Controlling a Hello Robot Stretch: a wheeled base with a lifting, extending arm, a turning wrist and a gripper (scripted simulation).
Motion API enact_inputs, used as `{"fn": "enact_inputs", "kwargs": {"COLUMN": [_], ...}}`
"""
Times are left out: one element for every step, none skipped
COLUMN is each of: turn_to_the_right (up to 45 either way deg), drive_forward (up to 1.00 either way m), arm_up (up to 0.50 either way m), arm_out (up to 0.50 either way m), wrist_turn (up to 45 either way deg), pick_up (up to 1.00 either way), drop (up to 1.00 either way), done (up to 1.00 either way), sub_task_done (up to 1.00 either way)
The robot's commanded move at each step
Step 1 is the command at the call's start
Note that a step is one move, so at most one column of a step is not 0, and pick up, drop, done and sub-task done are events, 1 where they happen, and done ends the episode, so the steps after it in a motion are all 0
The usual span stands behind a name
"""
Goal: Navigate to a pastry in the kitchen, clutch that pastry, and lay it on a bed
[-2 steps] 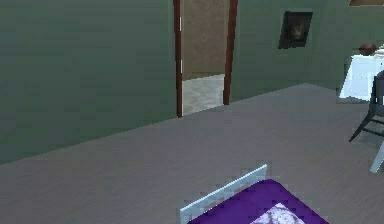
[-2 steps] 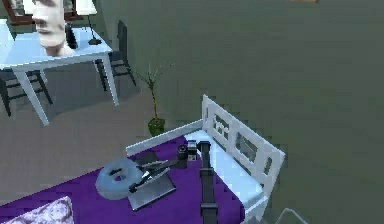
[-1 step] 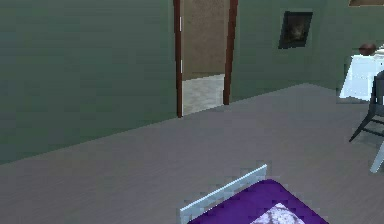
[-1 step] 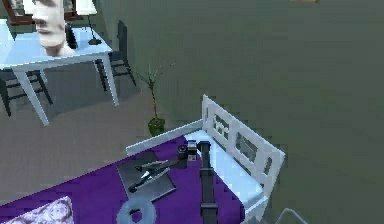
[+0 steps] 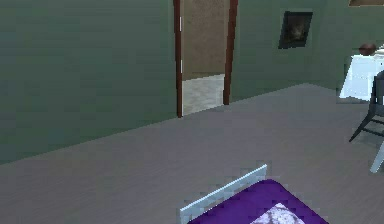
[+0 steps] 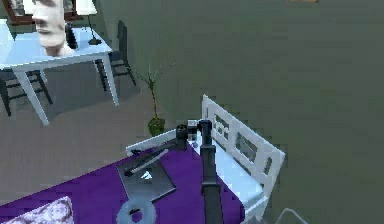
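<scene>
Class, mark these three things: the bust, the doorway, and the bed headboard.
bust [image 6: 47, 25], arm side view, its head.
doorway [image 5: 205, 50], forward view, middle of the opening.
bed headboard [image 6: 245, 140], arm side view, its slatted middle.

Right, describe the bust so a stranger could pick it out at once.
Find the pale table in the arm side view's upper left corner. On its top stands the bust, a white sculpted head. It is much bulkier than the slim lamp standing to its right.

**Purple bed [image 6: 95, 185], green walls [image 5: 90, 70]**

The cover is deep purple and the frame [image 6: 245, 148] white. The pillow [image 6: 45, 213] is pale with a faint pattern. The floor [image 5: 150, 150] is grey, the doorframe [image 5: 178, 60] red-brown and the table [image 6: 60, 55] white.
</scene>
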Motion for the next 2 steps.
{"fn": "enact_inputs", "kwargs": {"turn_to_the_right": [0.0,0.0], "drive_forward": [0.0,0.0], "arm_up": [0.0,0.0], "arm_out": [-0.08,0.0], "wrist_turn": [0.0,0.0], "pick_up": [0.0,0.0], "drop": [0.0,0.0], "done": [0.0,1.0], "sub_task_done": [0.0,0.0]}}
